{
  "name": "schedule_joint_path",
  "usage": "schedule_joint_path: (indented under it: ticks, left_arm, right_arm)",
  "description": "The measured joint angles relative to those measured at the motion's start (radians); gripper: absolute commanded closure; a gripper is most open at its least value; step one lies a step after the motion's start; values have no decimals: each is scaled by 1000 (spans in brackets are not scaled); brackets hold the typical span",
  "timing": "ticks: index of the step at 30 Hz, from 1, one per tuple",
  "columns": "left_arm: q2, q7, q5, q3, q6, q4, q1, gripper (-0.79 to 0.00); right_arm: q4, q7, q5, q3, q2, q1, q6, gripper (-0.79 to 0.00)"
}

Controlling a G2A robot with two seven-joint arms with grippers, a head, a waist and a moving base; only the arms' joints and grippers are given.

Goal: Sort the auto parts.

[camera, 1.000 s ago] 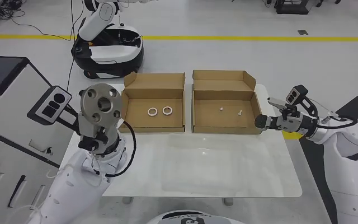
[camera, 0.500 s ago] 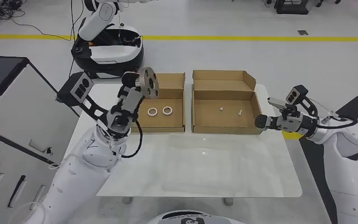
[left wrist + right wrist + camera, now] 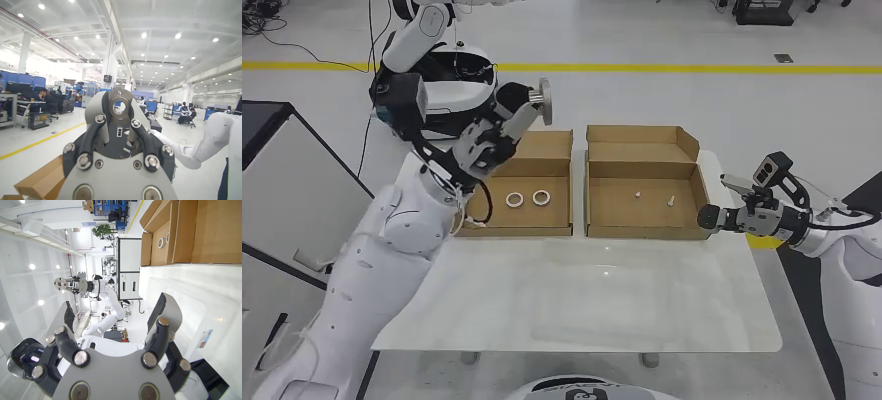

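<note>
Your left gripper (image 3: pixel 117 109) is clamped on a metal flange (image 3: pixel 118 117). The ribbed pads (image 3: pixel 105 108) pinch its short hub from both sides. The wide drilled disc stands just beyond the fingertips, its face turned away from the palm. Fingers and part are raised in the air. From above they appear over the far side of the left box (image 3: pixel 514 160), and two rings (image 3: pixel 513 200) lie flat on that box's floor, well below the fingertips.

Treat the flange as solid metal, by the look of it. It is stiff and not fragile, probably heavy for its size, and smooth enough to slide on rubber. Because the weight sits past the fingertips, it will likely want to pivot about the pads if you swing fast or ease the squeeze. Grip the hub firmly and set the part down low rather than dropping it, since a fall could dent the cardboard or knock the rings. The hub is the sound place to hold; the disc's thin rim would give the pads less to bite on.

Your right gripper (image 3: pixel 115 306) hangs spread wide with nothing between its fingers, just beside the near corner of the right box (image 3: pixel 642 140). Two small parts (image 3: pixel 639 195) lie in that box, well apart from its fingertips.
</note>
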Motion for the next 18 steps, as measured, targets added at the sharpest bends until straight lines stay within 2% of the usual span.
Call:
schedule_joint_path:
  ticks: [18]
  left_arm:
    - [0,-230,330,-2,111,113,44,0]
  right_arm:
    - [0,0,0,0,0,0,0,-785]
